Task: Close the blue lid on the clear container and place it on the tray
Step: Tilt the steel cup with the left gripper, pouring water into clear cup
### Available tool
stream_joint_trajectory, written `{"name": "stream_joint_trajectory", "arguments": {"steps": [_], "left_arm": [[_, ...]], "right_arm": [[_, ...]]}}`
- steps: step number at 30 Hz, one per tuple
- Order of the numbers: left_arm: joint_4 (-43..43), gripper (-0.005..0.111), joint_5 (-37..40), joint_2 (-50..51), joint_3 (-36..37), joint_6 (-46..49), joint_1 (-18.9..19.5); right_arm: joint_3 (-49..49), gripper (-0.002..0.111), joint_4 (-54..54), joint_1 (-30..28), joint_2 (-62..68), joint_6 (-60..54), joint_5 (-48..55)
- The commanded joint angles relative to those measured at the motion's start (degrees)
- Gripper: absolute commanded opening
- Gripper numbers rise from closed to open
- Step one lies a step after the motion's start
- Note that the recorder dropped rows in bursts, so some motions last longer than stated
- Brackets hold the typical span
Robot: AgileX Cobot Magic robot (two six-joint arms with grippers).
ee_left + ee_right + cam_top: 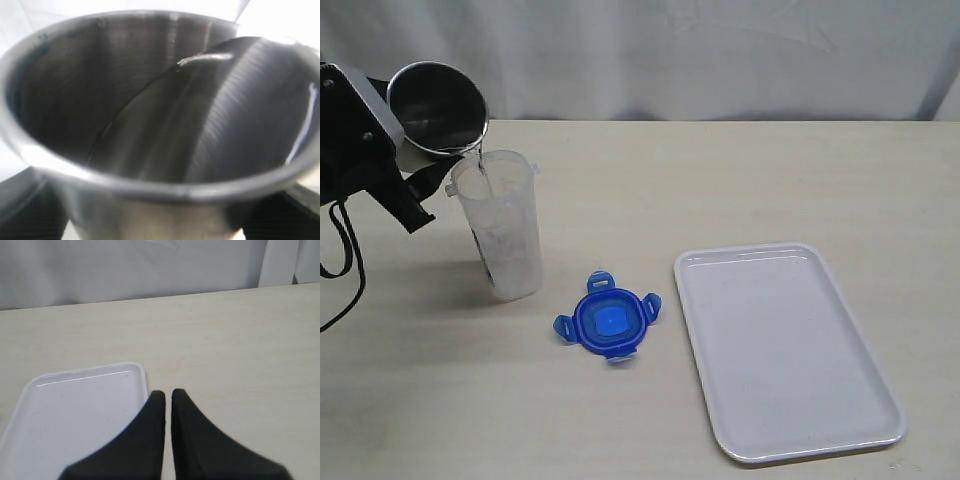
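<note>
Pouring from tilted grey metal cup [438, 105], clamped in left gripper [395, 150], into tall clear plastic container [505, 240]. Near flat white tray [780, 340], right gripper [167, 395] closed and empty. Loose on worktop [720, 180] between: blue snap-tab lid [608, 318]; lidding, traying undone.

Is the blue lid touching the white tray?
Apart. The exterior view shows a strip of bare table between the blue lid and the tray.

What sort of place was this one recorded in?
Probably a robot test bench rather than a kitchen: a plain pale table, a white curtain behind it, and a few props, such as the tray and blue lid.
</note>
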Motion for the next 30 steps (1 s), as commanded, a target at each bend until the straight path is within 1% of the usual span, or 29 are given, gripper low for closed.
{"name": "stream_joint_trajectory", "arguments": {"steps": [1, 16, 30], "left_arm": [[-1.48, 0.000, -4.41, -1.17, -0.87, 0.97, -0.12], [-1.38, 0.000, -4.41, -1.17, -0.87, 0.96, -0.12], [-1.36, 0.000, -2.04, -1.17, -0.87, 0.42, -0.12]], "right_arm": [[0.08, 0.004, -0.03, -0.20, -0.14, 0.06, -0.39], [0.08, 0.004, -0.03, -0.20, -0.14, 0.06, -0.39], [0.08, 0.004, -0.03, -0.20, -0.14, 0.06, -0.39]]}}
